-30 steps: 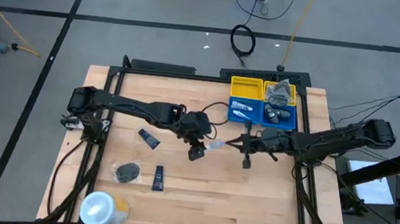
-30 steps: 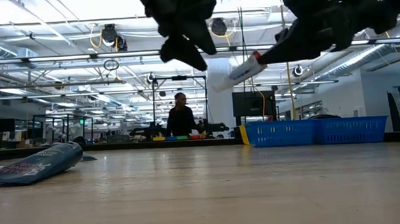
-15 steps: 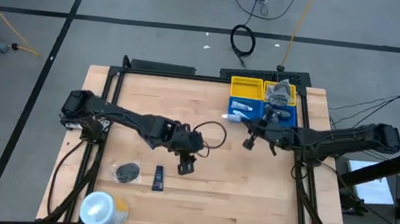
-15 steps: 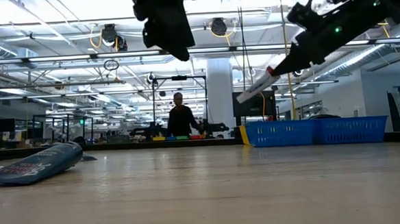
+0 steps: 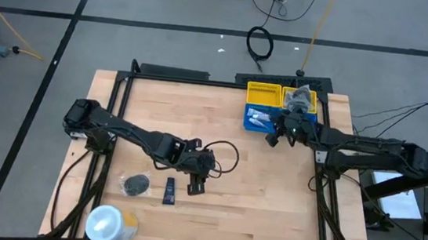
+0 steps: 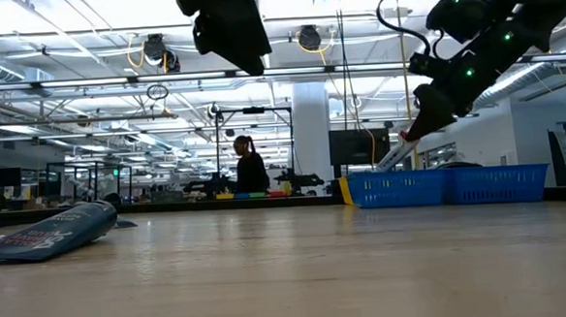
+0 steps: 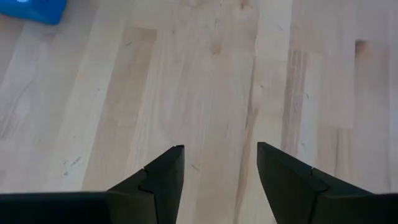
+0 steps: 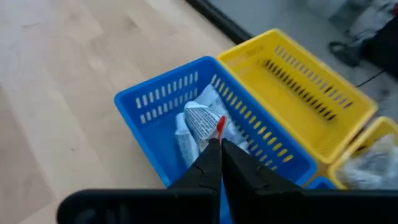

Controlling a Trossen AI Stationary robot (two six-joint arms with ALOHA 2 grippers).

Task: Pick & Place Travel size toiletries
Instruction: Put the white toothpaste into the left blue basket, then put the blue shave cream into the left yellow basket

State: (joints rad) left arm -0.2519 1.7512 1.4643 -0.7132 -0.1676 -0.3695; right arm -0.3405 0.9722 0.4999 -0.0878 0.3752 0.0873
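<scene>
Two arms share this table, and I take the blue basket as my landmark. My right claw hovers at the basket's near edge, pinched on a small white tube with a red tip that hangs over the tubes already inside. This is the drop step, I judge; next I need to part those fingers squarely above the basket so the tube falls in. My left claw hangs well away from the basket, half spread and empty over bare wood. Just beside it lies the dark navy tube, with a dark round piece beyond, likely my next pick.
</scene>
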